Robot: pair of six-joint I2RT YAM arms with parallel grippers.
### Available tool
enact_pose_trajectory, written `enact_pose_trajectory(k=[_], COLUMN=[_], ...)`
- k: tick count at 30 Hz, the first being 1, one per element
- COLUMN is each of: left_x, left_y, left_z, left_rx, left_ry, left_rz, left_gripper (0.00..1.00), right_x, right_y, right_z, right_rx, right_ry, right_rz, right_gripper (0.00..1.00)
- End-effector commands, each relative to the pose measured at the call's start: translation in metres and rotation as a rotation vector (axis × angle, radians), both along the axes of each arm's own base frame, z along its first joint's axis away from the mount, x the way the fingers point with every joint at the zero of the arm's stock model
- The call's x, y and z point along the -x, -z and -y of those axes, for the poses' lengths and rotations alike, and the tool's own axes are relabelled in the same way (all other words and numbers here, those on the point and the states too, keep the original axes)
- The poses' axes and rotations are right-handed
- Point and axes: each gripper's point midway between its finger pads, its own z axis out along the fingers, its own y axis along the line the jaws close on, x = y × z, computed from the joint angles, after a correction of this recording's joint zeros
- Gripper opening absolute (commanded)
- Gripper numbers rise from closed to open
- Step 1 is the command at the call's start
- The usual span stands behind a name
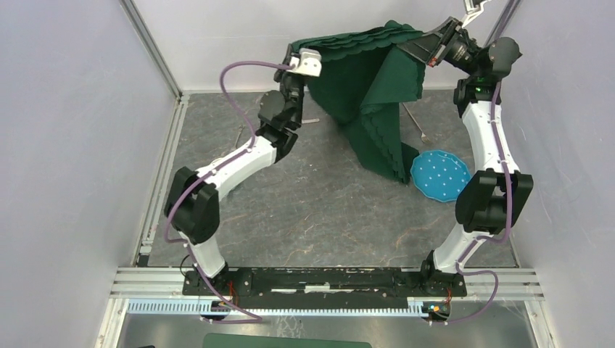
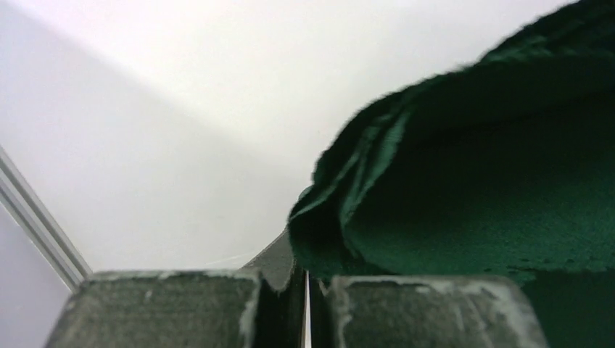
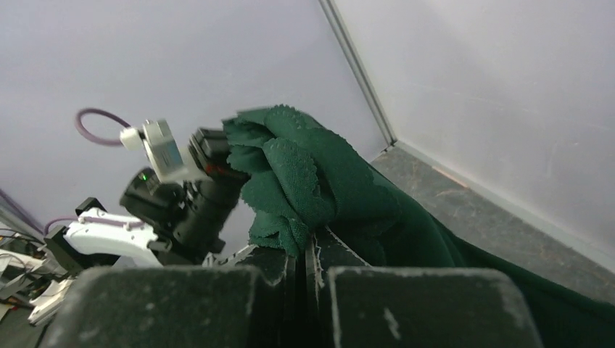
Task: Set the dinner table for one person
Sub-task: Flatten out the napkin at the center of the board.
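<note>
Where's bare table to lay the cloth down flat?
Widest bare patch: centre of the dinner table, bordered by the left arm, right arm, base rail and hanging green cloth. Crowded: far side, utensils flanking the cloth; blue plate beside its hem, right.

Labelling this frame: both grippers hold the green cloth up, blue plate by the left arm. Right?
No. The plate lies by the right arm, as the top view shows. The left gripper and right gripper do hold the cloth up.
</note>
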Motion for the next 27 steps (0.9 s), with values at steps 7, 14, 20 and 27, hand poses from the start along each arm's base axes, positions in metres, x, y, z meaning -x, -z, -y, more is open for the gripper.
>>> enact_pose_trajectory(k=[7,14,20,27], left_x=[0.0,-0.014,-0.024,-0.026], left_y=[-0.088,-0.108,-0.099,-0.07], left_z=[-0.112,-0.125,-0.097,0.002], left_rx=[0.163,0.165,0.197,0.243], left_ry=[-0.134,-0.093,0.08,0.588], left_rz=[0.008,-0.021,-0.052,-0.184], left_gripper=[0.02,0.02,0.02,0.36], right_x=[0.0,-0.009,-0.02,-0.038], right_y=[-0.019,-0.012,-0.018,-0.042], right_z=[0.007,-0.008,-0.01,-0.006], right_rx=[0.035,0.032,0.008,-0.067], right_ry=[0.025,-0.029,-0.03,-0.005], right_rz=[0.051,0.014,0.012,0.021], right_gripper=[0.0,0.0,0.0,0.0])
